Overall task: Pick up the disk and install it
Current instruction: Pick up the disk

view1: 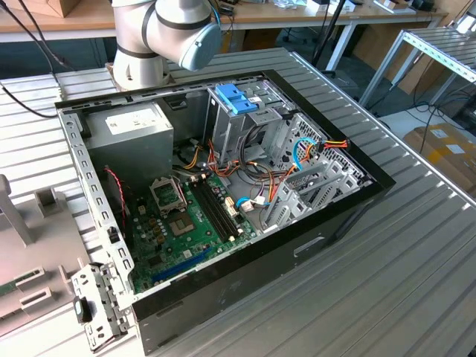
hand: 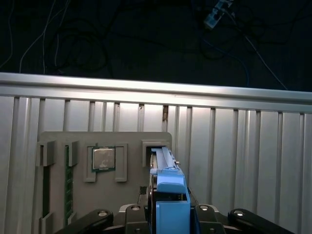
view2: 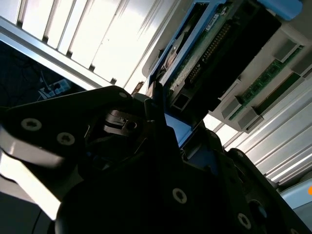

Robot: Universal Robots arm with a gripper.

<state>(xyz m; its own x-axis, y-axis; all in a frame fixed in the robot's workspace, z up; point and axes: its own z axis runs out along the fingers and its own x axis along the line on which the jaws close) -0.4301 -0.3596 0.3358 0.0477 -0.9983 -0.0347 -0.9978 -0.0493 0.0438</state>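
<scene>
While the fingers (hand: 151, 202) sit tight on either side of the blue rail (hand: 170, 187), no gap visible, the gripper (hand: 170, 207) looks clamped on the disk (hand: 163, 160). Disk stands on edge, long axis running straight away from the fingers, far end at the slot of the grey holder (hand: 129, 141), beside a chip (hand: 103, 158). In the exterior view, the open PC case (view1: 372, 177) w/ its drive cage (view1: 253, 126) lies on the ribbed table (view1: 416, 282).
</scene>
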